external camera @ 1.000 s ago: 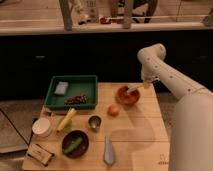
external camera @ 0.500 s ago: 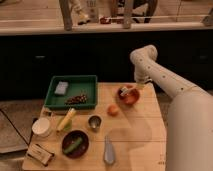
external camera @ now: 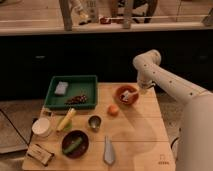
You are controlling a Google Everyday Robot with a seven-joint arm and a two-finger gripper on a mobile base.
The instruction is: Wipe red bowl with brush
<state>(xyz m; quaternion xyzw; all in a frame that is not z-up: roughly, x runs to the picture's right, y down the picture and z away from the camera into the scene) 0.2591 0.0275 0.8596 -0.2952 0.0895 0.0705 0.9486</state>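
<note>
**Arm swinging back over the red bowl, brush working inside it**

The arm is moving side to side. Half a second ago its elbow was leaning further to the left over the table; now it is swinging back to the right, close to where it was a second ago. The red bowl [external camera: 118,96] is shifting slightly through all of this, sitting near the far right of the wooden table [external camera: 135,137], just beyond the small orange fruit [external camera: 113,110] and right of the green tray [external camera: 75,92]. A slightly shifting bowl under a sweeping arm suggests the wiping stroke is under way, not merely being approached.

The gripper [external camera: 135,92] is hanging at the bowl's right rim, reaching down into it. The brush [external camera: 127,94] is showing as a pale streak inside the bowl, directly at the gripper's tip. I am judging that the gripper is carrying it by the handle, but how far the claw is open cannot be told here.

The brush's long axis is appearing to run roughly across the bowl, from the gripper at the upper right down toward the lower left. Which end is the head is too unclear to say.
</note>
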